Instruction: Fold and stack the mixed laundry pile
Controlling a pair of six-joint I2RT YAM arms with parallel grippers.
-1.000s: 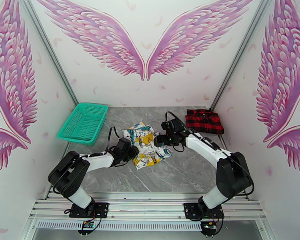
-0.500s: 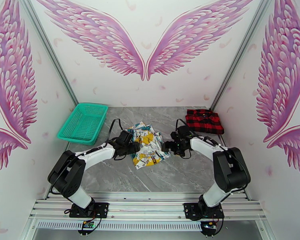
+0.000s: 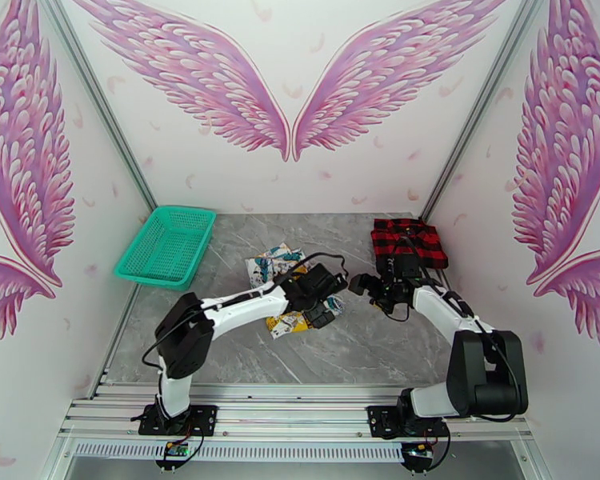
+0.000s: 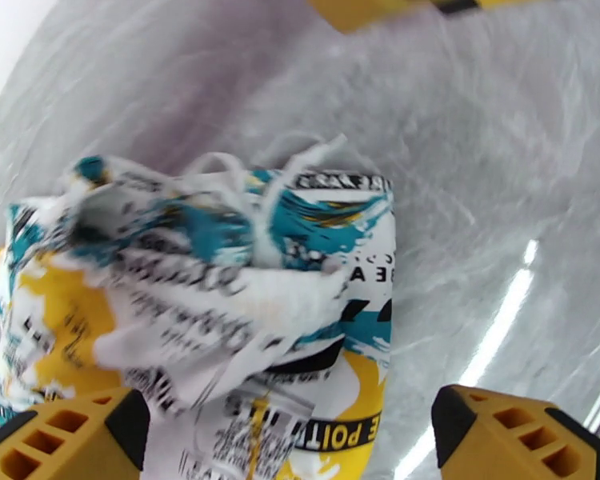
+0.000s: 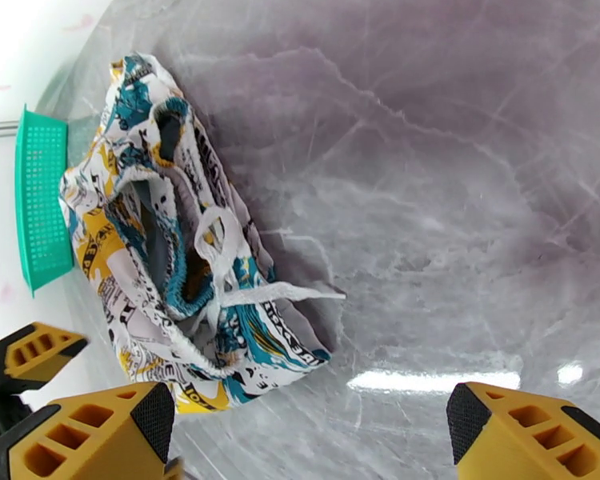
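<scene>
The white garment with yellow, teal and blue cartoon print (image 3: 273, 262) lies bunched and folded over on the grey table's middle, its drawstring loose on top (image 5: 244, 294). My left arm reaches across it, and my left gripper (image 3: 328, 306) hovers open at its right edge. In the left wrist view the print (image 4: 220, 314) sits under the spread yellow fingers (image 4: 68, 434), which hold nothing. My right gripper (image 3: 358, 284) is open just right of the garment and clear of it (image 5: 188, 274). The red-and-black plaid garment (image 3: 408, 242) lies folded at the back right.
A teal mesh basket (image 3: 166, 246) stands at the table's back left, its rim also in the right wrist view (image 5: 40, 202). Bare grey marble table (image 3: 356, 346) stretches in front of and to the right of the garments. Walls close in on both sides.
My left arm swept right across the cartoon-print garment, and its jaws opened and let go. My right gripper drew back to the right, toward the plaid garment.
</scene>
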